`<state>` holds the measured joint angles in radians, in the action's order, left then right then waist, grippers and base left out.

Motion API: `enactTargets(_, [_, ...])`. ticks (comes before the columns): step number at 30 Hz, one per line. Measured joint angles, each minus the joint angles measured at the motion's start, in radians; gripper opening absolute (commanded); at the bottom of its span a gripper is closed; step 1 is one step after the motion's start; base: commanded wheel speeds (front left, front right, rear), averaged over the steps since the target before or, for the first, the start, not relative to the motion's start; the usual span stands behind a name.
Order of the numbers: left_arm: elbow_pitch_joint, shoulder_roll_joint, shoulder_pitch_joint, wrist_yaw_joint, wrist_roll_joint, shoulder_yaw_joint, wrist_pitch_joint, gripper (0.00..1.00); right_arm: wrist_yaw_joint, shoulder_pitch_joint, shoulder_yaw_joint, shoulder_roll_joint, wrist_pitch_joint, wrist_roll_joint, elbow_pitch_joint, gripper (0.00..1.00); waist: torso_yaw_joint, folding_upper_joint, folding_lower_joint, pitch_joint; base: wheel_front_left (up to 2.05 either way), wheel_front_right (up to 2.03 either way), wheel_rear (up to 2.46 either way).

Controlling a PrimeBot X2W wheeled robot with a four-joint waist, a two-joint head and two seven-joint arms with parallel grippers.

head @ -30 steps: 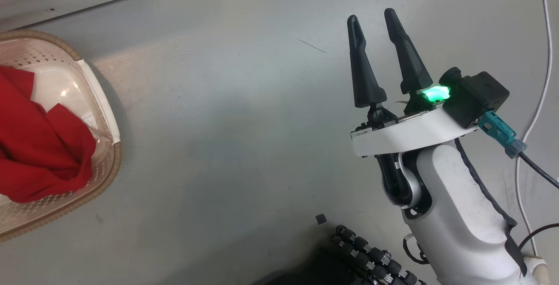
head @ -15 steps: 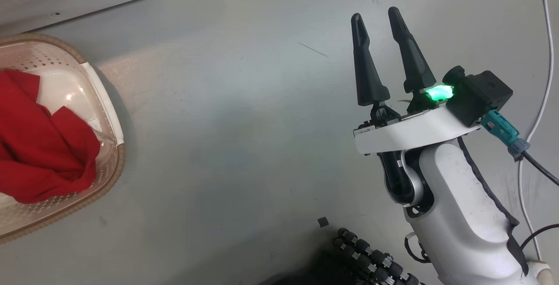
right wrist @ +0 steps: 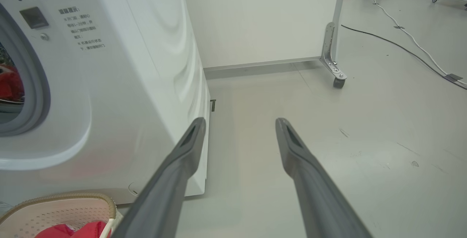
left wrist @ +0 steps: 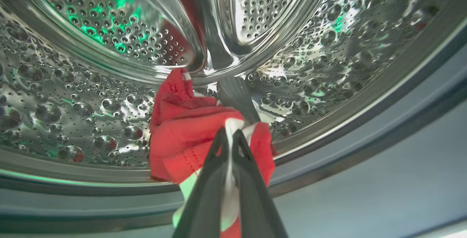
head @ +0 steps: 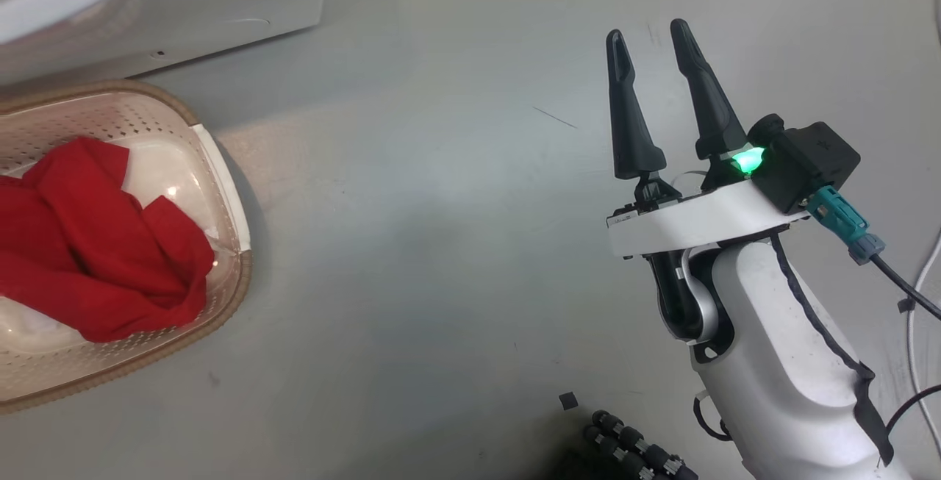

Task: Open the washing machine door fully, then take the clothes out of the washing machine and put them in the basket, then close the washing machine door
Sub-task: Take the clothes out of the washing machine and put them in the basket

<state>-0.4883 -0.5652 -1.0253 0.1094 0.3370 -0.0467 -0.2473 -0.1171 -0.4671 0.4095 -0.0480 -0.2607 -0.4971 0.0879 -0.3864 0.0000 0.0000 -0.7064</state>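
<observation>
— While the left gripper (left wrist: pixel 229 135) reaches into the drum (left wrist: pixel 91 96), what are its fingers doing?

— They are pressed together, pinching a white-trimmed fold of the red garment (left wrist: pixel 182 136), which is bunched low in the drum in front of the perforated steel wall.

— And the right gripper (head: pixel 645 30)?

— Its fingers are spread wide with nothing between them, above the grey floor (head: pixel 441 245), off to the right of the washing machine (right wrist: pixel 138 66).

— Where is the basket (head: pixel 237 296)?

— It is on the floor just in front of the machine, well apart from the right gripper. More red clothes (head: pixel 95 267) are heaped inside it.
</observation>
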Motion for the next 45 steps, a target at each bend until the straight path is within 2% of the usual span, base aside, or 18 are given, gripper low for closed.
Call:
enactTargets(10, [0.1,0.104,0.175,-0.039,0.012,0.007,0.182,0.0,0.001,0.041,-0.039,-0.001,0.0,0.065,0.044,1.0,0.059,0.0,0.0,0.08,0.0,0.0,0.0])
enactTargets(19, [0.188,0.194,0.312,-0.079,0.015,0.0,0.295,0.0,0.003,0.071,-0.078,-0.001,0.0,0.107,0.065,1.0,0.13,0.0,0.0,0.156,0.0,0.0,0.0])
enactTargets(25, [0.25,0.252,0.38,-0.088,0.016,-0.023,0.354,0.0,0.011,0.102,-0.098,-0.002,0.0,0.131,0.083,1.0,0.176,0.0,-0.0001,0.207,0.0,0.0,0.0])
enactTargets(35, [0.346,0.302,0.494,-0.123,0.015,-0.039,0.438,0.0,0.024,0.137,-0.116,-0.002,0.0,0.139,0.1,1.0,0.231,0.0,-0.0001,0.299,0.0,0.0,0.0])
enactTargets(45, [0.426,0.322,0.571,-0.141,0.006,-0.059,0.452,0.0,0.035,0.19,-0.125,-0.002,0.0,0.139,0.12,1.0,0.269,0.0,-0.0001,0.387,0.0,0.0,0.0])
